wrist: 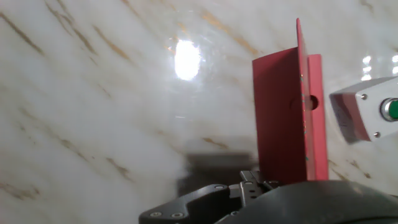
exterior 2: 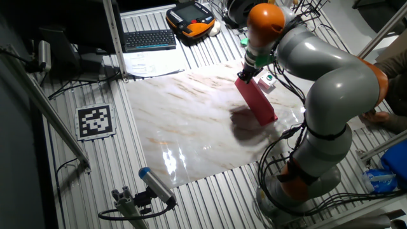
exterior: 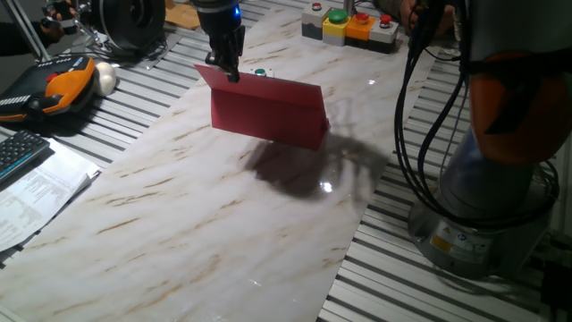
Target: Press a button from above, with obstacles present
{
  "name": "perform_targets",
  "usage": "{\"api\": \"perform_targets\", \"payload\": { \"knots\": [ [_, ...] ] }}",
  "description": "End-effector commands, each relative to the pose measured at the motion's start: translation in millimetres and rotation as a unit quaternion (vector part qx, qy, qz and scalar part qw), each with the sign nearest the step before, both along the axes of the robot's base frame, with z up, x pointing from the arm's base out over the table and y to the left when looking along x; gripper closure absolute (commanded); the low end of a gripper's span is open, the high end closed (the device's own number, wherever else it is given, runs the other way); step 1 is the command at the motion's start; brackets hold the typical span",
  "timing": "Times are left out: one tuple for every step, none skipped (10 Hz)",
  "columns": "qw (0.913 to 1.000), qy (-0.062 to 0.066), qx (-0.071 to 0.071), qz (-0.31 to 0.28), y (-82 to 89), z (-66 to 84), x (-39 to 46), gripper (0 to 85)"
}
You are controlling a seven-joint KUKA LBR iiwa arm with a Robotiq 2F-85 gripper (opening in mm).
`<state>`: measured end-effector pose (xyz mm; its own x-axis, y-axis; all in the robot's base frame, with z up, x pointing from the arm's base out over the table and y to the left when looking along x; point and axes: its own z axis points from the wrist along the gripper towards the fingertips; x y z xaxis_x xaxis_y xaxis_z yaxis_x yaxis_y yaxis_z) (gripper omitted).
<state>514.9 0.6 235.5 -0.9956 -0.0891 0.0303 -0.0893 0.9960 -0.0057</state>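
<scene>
The hand (exterior: 231, 75) hangs just above the left end of the top edge of the red board (exterior: 268, 112), which it holds upright above the marble desk (exterior: 206, 215). Its fingers are closed on the board. Just beyond the board, on its far side, sits the small green button (exterior: 260, 72) on its whitish base, a little to the hand's right.

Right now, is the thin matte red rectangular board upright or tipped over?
Upright. The thin matte red rectangular board is held in the gripper above the marble tabletop, casting a shadow.
</scene>
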Motion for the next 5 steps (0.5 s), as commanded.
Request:
{"api": "perform_targets", "payload": {
  "knots": [
    [1.0, -0.002, -0.001, -0.001, 0.1, 0.2, 0.0, 85.0],
    [0.9999, -0.009, -0.007, -0.003, 0.1, 0.2, 0.0, 85.0],
    [0.9999, -0.009, -0.001, -0.005, 0.1, 0.2, 0.0, 85.0],
    [0.9999, -0.007, 0.006, -0.008, 0.1, 0.2, 0.0, 85.0],
    [0.9999, -0.008, 0.006, -0.008, 0.1, 0.2, 0.0, 85.0]
  ]
}}
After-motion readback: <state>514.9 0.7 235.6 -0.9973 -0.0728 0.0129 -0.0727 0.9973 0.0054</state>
